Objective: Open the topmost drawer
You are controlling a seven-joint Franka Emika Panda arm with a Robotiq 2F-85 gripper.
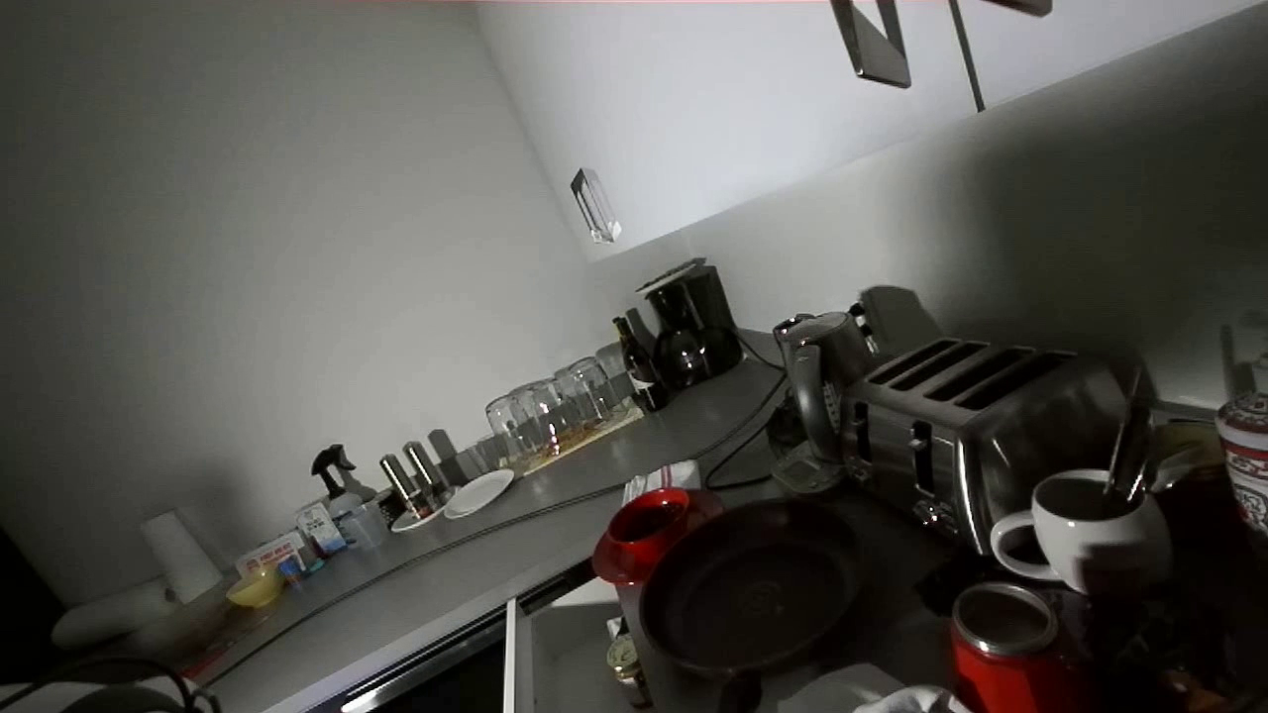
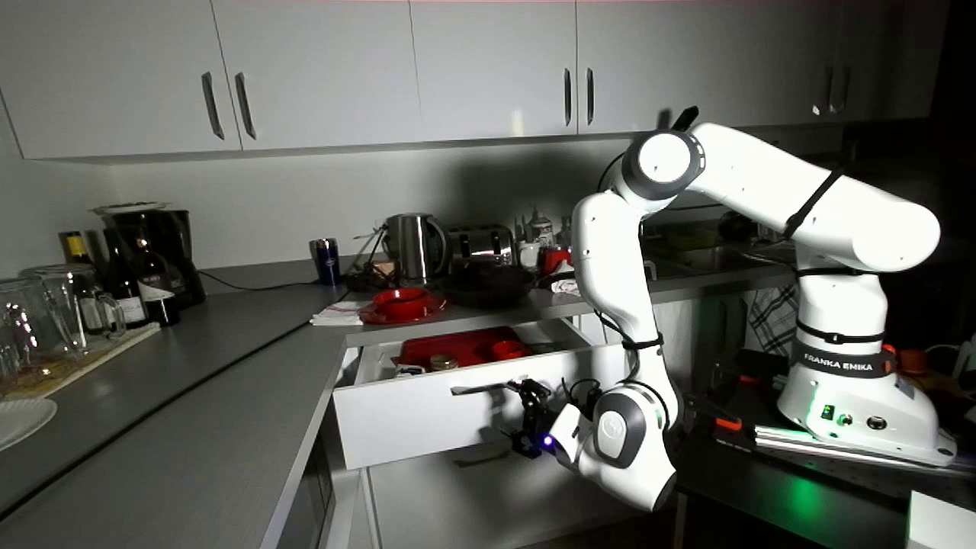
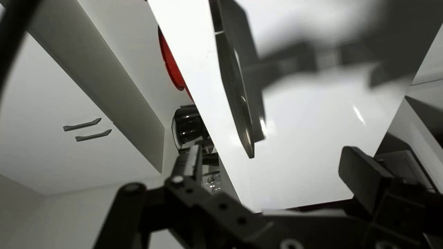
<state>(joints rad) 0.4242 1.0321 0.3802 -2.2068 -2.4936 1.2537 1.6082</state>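
Note:
The topmost drawer [image 2: 404,423] stands open in an exterior view, pulled out from under the counter, with a pale, near-white front. Part of its open inside [image 1: 570,649] shows in an exterior view. The drawer front [image 3: 304,138] fills the middle of the wrist view. A dark metal handle [image 3: 238,100] runs along its upper part; its end also shows in an exterior view [image 2: 479,389]. My gripper [image 3: 273,166] is open and empty in the wrist view, its fingers wide apart, off the handle's end. In an exterior view the gripper [image 2: 522,415] is close before the front.
Inside the drawer are a red tray [image 2: 457,347] and a small jar [image 2: 443,362]. On the counter are a red bowl [image 2: 402,303], a dark pan [image 1: 753,589], a kettle [image 2: 415,248] and a toaster [image 1: 981,416]. A lower drawer front [image 2: 442,503] lies below.

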